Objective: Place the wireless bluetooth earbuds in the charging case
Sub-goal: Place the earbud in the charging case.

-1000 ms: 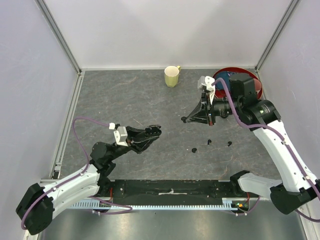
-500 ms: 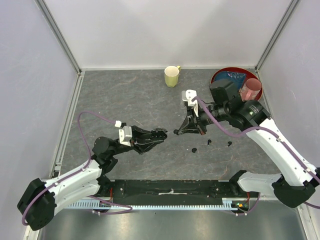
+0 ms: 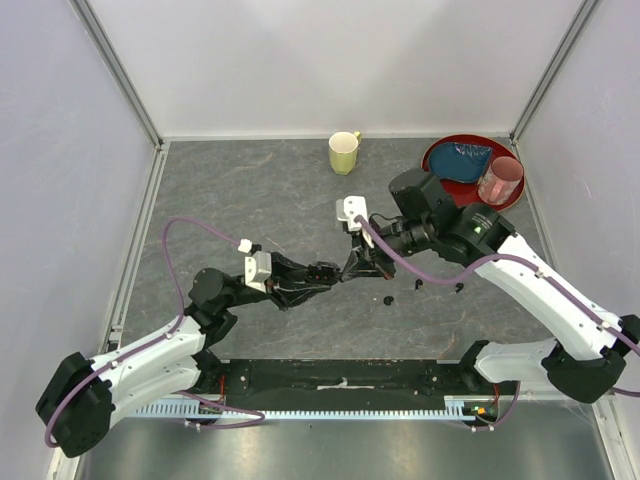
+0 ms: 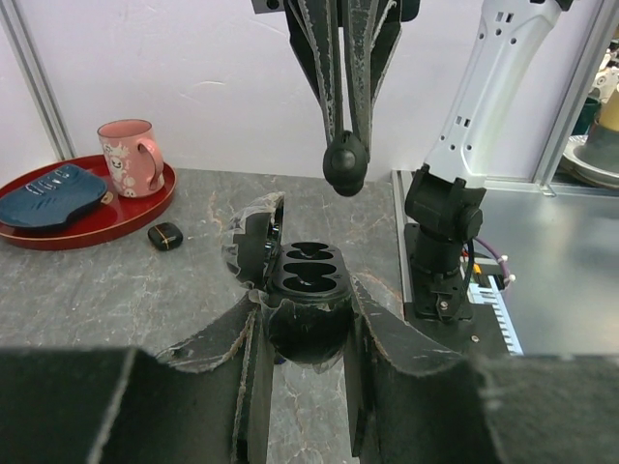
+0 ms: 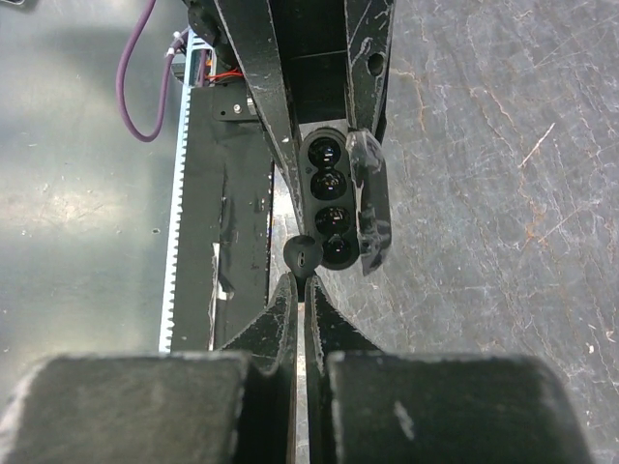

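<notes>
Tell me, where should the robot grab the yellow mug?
By the rim, coming straight down from above. The mug stands upright with its mouth open to the top, so one finger could slip inside and one stay outside, pinching the wall. The near-left wall is probably best, since the handle sticks out at the far right and would likely get in the way.

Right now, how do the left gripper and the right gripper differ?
The left gripper clasps the open charging case, fingers a little apart; the right gripper pinches a tiny earbud, fingers nearly together. The left gripper sits about level; the right gripper points down over the case. Both grip something black.
</notes>
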Controlling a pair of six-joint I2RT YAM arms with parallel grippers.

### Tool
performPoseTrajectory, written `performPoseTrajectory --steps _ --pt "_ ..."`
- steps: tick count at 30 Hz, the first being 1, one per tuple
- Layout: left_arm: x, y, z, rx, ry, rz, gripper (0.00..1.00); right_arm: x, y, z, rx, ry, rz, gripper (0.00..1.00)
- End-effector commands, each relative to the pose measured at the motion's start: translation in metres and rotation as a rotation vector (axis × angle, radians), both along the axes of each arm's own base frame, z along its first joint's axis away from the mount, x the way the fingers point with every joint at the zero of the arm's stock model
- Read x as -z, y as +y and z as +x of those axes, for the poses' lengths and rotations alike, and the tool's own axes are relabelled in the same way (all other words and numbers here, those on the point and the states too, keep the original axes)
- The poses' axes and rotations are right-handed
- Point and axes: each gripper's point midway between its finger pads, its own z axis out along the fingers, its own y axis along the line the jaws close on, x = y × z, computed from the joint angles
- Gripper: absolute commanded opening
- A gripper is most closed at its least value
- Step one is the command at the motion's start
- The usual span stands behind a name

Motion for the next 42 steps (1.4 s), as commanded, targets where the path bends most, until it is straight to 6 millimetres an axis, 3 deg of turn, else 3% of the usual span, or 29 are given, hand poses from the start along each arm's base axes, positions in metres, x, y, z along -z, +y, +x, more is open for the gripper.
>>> performPoseTrajectory --steps 1,32,38,42 --pt "-0.021 -0.002 -0.002 0.022 -0.083 -0.024 0.02 -0.013 0.011 0.008 0.002 -0.082 0.024 0.02" --pt "-0.022 -0.002 -0.006 0.04 -0.089 -0.03 0.02 0.02 0.025 0.012 0.009 -0.077 -0.097 0.02" --pt "-0.024 0.0 0.0 -0.004 -0.092 -0.05 0.02 0.028 0.022 0.014 0.034 -0.072 -0.141 0.12" --pt "-0.023 0.001 0.002 -0.014 -0.086 -0.051 0.02 0.023 0.021 0.015 0.046 -0.092 -0.131 0.25"
